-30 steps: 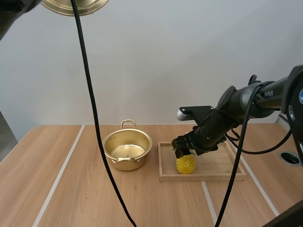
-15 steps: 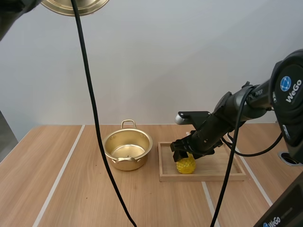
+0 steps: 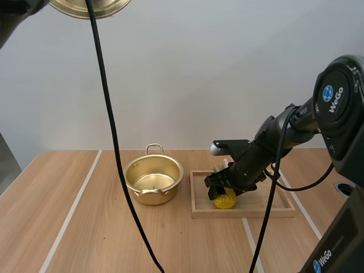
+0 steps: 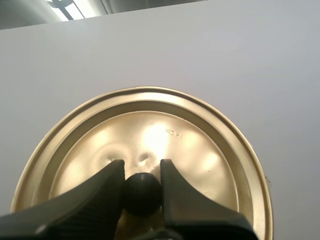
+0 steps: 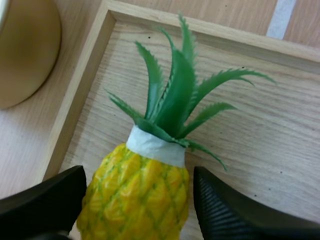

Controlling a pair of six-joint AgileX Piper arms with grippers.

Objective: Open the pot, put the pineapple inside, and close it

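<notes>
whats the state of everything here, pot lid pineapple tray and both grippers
pot, open and empty, upright on the table
lid, off the pot, held high by its knob
pineapple, on the tray, not lifted
tray, flat on the table, holds the pineapple
left gripper, shut on the lid's knob
right gripper, open, fingers either side of the pineapple

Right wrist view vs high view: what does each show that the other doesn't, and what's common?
Right wrist view: the right gripper with its ribbed fingers standing apart on either side of the pineapple, plus the white collar under its green leaves. High view: the empty inside of the pot, and the lid raised high above the table. Both: pineapple, wooden tray, pot wall.
</notes>
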